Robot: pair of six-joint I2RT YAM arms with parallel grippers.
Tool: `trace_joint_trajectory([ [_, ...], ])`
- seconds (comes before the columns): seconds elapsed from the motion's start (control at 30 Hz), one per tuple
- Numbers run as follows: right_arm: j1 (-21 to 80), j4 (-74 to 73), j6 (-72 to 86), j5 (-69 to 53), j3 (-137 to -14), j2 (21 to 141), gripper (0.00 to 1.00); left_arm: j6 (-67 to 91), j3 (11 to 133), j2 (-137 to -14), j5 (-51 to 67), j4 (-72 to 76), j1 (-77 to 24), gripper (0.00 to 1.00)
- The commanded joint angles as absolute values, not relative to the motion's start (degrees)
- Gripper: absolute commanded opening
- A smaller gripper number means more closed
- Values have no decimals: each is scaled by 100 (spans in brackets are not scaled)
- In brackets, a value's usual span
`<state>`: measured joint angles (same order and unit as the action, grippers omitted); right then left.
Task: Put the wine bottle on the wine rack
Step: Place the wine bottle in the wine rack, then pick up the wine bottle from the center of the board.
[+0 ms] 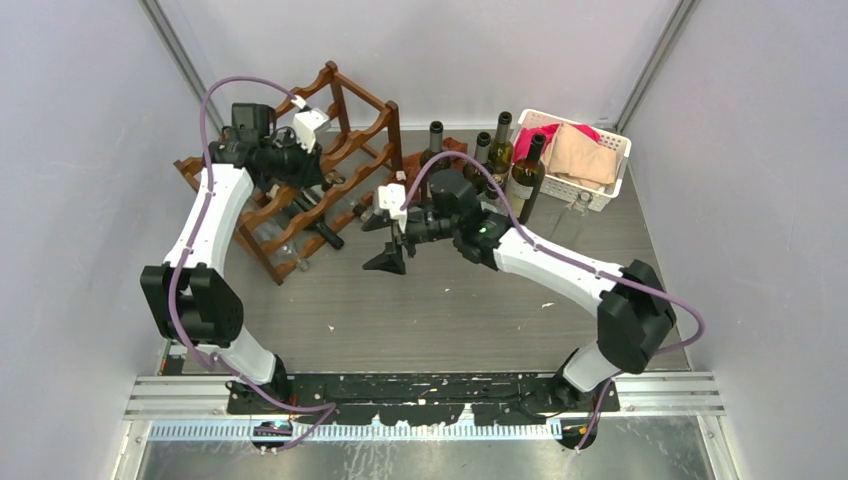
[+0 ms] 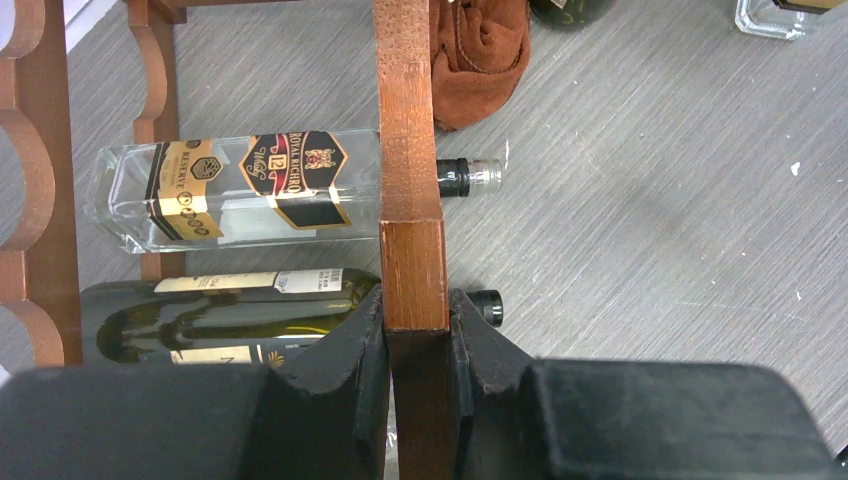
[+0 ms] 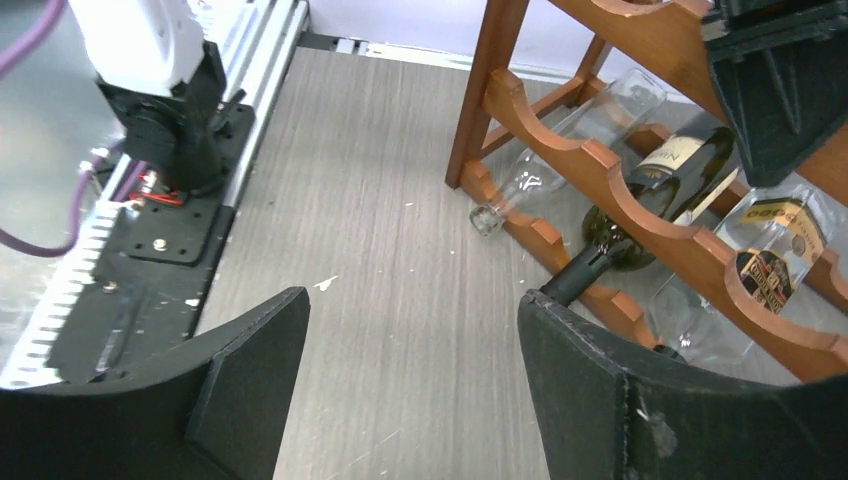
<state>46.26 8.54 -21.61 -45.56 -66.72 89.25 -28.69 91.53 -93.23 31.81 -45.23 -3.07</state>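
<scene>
clear bottle (image 2: 240, 190) | gold label (image 2: 185, 190): "RESERVE" | black label (image 2: 295, 165): "12", "ROYAL RICH…" | other labels unreadable

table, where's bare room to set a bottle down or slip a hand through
The widest bare patch of table lies between the near edge, the rack and the open right gripper. A smaller one sits in front of the basket, right of the right arm. Crowded: the back strip from rack to basket, packed with upright bottles.

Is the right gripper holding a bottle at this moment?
No, the right gripper is open and empty; only the table shows through its gap.
</scene>
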Motion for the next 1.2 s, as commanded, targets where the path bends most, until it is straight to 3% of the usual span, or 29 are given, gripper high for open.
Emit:
trace_joint_trajectory([
  [0.0, 4320, -102, -1353, -4898, -7265, 8406, 81, -3241, 8934, -9252, 3482, -6035, -479, 1],
  [0.37, 3233, -1888, -694, -5036, -9318, 8325, 85, -3637, 8768, -8799, 2607, -6638, -367, 2],
  [0.67, 3147, -2798, -1416, -4896, -9356, 8125, 85, -3789, 8375, -8324, 2468, -6600, -185, 7],
  [0.73, 3142, -2834, -1525, -4798, -9369, 8069, 85, -3689, 8363, -8287, 2537, -6540, -178, 13],
  [0.87, 3082, -3016, -1766, -4657, -9405, 7982, 85, -2956, 8443, -8221, 2507, -6138, -176, 51],
  [0.97, 3022, -3240, -1808, -4508, -9463, 7981, 85, -2471, 8519, -8091, 2556, -5773, -175, 71],
  [1.17, 2893, -3610, -1962, -4098, -9475, 7862, 87, -1464, 8545, -7539, 2642, -4830, -171, 91],
])
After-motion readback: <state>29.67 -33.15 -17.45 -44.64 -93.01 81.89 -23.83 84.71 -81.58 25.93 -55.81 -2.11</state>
